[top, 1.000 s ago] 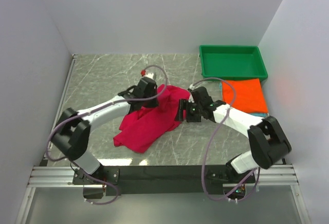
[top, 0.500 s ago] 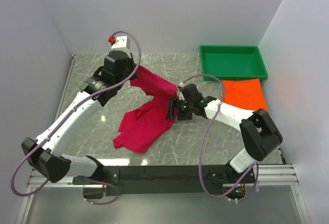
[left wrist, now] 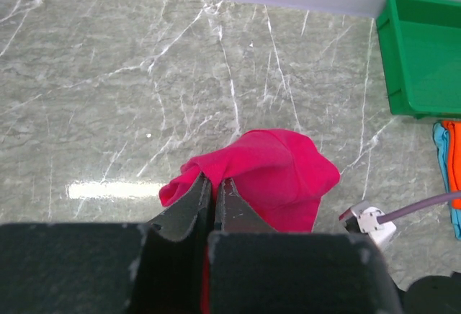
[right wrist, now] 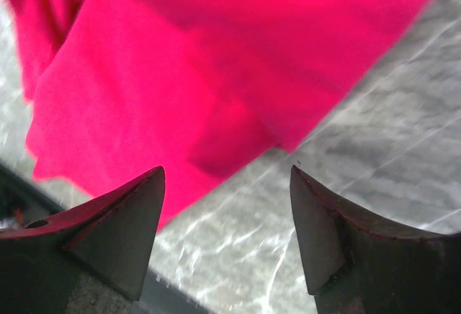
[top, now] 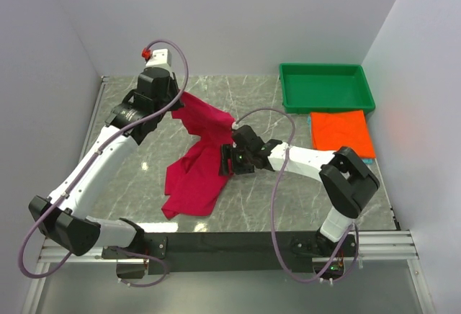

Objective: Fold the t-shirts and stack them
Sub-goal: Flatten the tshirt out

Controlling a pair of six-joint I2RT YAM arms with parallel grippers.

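Crimson shirt (top: pixel 194 177) has risen, pinched in left jaws; right jaws gape beside it.

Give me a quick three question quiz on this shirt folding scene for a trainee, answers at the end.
1. True or false: the left gripper is shut on the crimson-pink t-shirt.
2. Fill in: the right gripper has its jaws ___ near that shirt.
3. Relative to the green tray, the orange t-shirt lies: A) inside it B) outside it, on its near side C) under it.
Key: 1 true; 2 open; 3 B.
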